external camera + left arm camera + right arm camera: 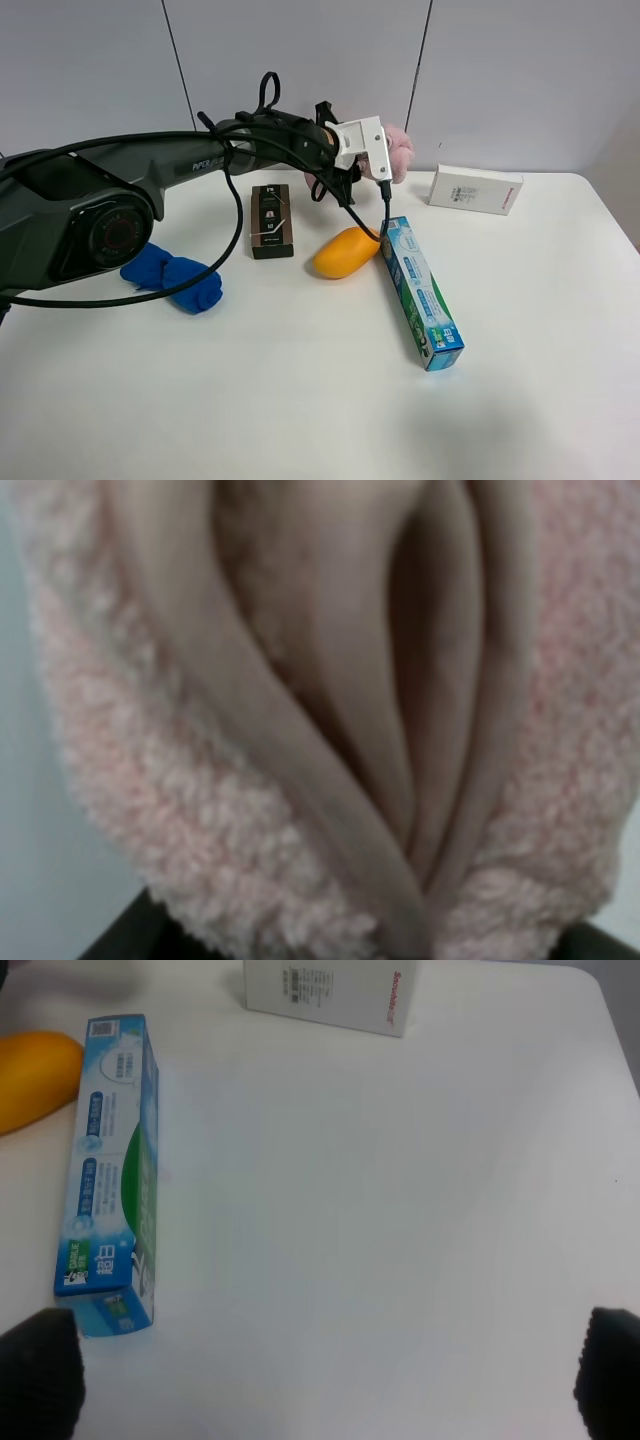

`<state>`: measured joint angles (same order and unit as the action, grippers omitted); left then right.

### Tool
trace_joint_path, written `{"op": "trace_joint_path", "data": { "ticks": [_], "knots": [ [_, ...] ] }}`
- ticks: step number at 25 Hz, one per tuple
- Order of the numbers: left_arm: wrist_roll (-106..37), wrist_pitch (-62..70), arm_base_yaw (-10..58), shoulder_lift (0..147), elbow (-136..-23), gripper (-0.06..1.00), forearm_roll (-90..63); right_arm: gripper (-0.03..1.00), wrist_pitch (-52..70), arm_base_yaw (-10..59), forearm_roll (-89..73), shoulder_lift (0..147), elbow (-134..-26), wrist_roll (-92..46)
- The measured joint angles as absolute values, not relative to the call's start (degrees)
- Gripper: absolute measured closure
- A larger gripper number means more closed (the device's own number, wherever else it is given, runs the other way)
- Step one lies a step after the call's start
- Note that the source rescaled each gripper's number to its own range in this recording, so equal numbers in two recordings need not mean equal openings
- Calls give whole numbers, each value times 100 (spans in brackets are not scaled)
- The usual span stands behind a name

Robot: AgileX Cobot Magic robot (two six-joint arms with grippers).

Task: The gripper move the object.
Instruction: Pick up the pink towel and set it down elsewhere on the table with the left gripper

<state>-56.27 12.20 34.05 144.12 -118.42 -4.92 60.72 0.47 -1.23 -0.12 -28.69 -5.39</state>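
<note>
The pink fluffy towel [401, 150] hangs above the back of the table, held at the tip of my left gripper [384, 156], whose white block body reaches in from the left. In the left wrist view the towel [320, 730] fills the picture, with a dark finger [125, 940] at its lower edge. The jaws are shut on it. My right gripper [325, 1385] is open and empty above bare table. Its black fingertips [40, 1375] stand wide apart. The right arm is out of the exterior view.
On the white table [300, 400] lie a blue rolled towel [175, 278], a black box [272, 220], an orange mango [345, 252], a long blue toothpaste box [420, 295] and a white box [475, 188]. A black cable hangs from the left gripper.
</note>
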Motion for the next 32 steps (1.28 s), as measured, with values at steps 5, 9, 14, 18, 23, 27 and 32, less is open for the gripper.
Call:
{"op": "trace_joint_path", "data": {
  "ticks": [5,9,14,18,23,27,32],
  "knots": [
    [-5539,1286,3422,14488,-11849,89,-744,-3,6072,47,-123,-12,-2869,-539],
    [-5241,1377,3434,14488,-11849,33,-819,-3,6072,47,-123,-12,-2869,-539],
    [-5143,1377,3434,14488,-11849,19,-830,-3,6072,47,-123,-12,-2869,-539],
    [-5009,1377,3434,14488,-11849,18,-830,-3,6072,47,-123,-12,-2869,-539],
    [-4997,1559,3434,14429,-11849,18,-842,-3,6072,47,-123,-12,-2869,-539],
    [-4858,2143,3488,14024,-11849,18,-842,-3,6072,47,-123,-12,-2869,-539],
    [-4023,3291,3656,13116,-11849,18,-836,-3,6072,47,-123,-12,-2869,-539]
  ]
}}
